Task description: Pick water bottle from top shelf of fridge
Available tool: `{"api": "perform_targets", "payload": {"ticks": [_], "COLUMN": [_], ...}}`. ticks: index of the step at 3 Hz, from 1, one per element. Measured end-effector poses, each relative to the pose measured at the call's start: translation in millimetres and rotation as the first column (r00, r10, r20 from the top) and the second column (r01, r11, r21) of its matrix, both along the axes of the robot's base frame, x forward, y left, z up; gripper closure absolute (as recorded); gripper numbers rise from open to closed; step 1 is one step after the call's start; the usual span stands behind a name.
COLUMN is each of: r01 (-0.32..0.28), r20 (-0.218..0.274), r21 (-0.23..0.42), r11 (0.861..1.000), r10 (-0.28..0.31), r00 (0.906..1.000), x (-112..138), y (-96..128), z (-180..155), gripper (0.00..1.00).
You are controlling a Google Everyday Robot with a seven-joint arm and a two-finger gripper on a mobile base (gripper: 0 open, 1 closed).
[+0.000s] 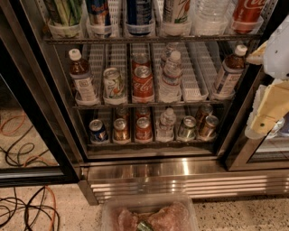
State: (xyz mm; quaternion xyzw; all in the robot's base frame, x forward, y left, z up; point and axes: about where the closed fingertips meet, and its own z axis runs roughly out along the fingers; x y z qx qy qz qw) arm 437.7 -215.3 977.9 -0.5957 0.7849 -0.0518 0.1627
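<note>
gripper (270,107) sat at the far right edge, level with the middle racks, outside the fridge (180,173) opening. the jaws were spread. it held nothing visible. water bottle (210,16) stood upright on the top shelf (149,39), second lane from the right, between a white can (176,11) and a red cola bottle (246,16), well up-left of the gripper, untouched.

The right-edge end effector (270,103) is blocky, white and cream.
</note>
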Motion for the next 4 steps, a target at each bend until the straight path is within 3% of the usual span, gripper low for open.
{"api": "perform_targets", "payload": {"ticks": [1, 4], "r01": [0.0, 0.01], "r20": [0.0, 0.063], "r21": [0.0, -0.034], "r11": [1.0, 0.999], "r10": [0.0, -0.008], "r00": [1.0, 0.998], "x": [0.0, -1.2], "y": [0.0, 1.6], "z": [0.0, 8.2], "gripper": [0.0, 0.0]}}
